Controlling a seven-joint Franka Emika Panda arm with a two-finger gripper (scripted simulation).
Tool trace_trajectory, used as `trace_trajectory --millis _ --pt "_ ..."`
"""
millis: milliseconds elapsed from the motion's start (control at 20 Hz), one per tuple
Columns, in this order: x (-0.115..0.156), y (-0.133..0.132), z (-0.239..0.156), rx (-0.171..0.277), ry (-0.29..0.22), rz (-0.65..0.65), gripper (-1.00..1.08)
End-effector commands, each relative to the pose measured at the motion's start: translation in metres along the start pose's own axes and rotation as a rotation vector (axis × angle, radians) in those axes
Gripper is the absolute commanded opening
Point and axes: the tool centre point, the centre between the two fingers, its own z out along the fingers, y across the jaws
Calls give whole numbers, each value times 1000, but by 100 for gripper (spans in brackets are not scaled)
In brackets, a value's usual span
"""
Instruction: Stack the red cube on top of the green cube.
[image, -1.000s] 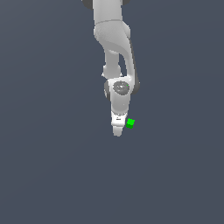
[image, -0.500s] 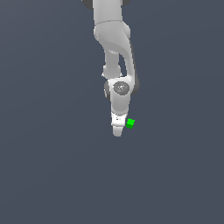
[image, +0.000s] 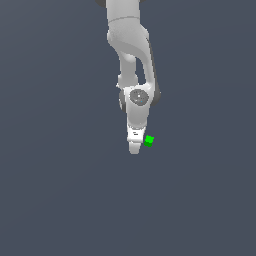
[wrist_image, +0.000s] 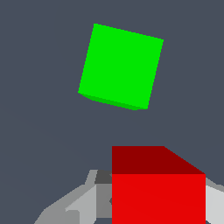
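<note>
In the wrist view, the red cube (wrist_image: 158, 186) filled the lower right of the frame, sitting between the fingers (wrist_image: 70, 205) of the gripper (wrist_image: 148, 199). I judged the jaws to be closed on it, narrowed to the cube's width, though the contact faces themselves were hidden behind the cube. In the exterior view I could not see the red cube at all; the gripper (image: 134, 146) near the centre of the frame covered it.

The green cube (wrist_image: 121, 66) lay in the upper middle of the wrist view, apart from the red cube, with bare floor between them. It sat rotated relative to the red cube's edges. In the exterior view the green cube (image: 148, 141) showed just beside the gripper tip, on the exterior view's right.

Across the last second I saw a slight change in the exterior view: the arm (image: 131, 60) shifted up a little and the green cube kept the same place beside the gripper. I read this as the start of a lift with the grasp secured, not as a pause.

For the task, this meant the red cube was in hand but not yet stacked. The remaining work, in my judgement, was the rest of the lift, a short shift over the green cube, and a release. The yaw mismatch between the cubes could leave the stack offset.
</note>
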Motion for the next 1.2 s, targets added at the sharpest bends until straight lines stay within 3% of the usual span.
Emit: trace_trajectory --millis 0,600,1150 --pt "0 0 -12 -1 0 0 -100" --pt "0 0 -78 -1 1 0 -100" --pt "7 -1 -78 -1 1 0 -100"
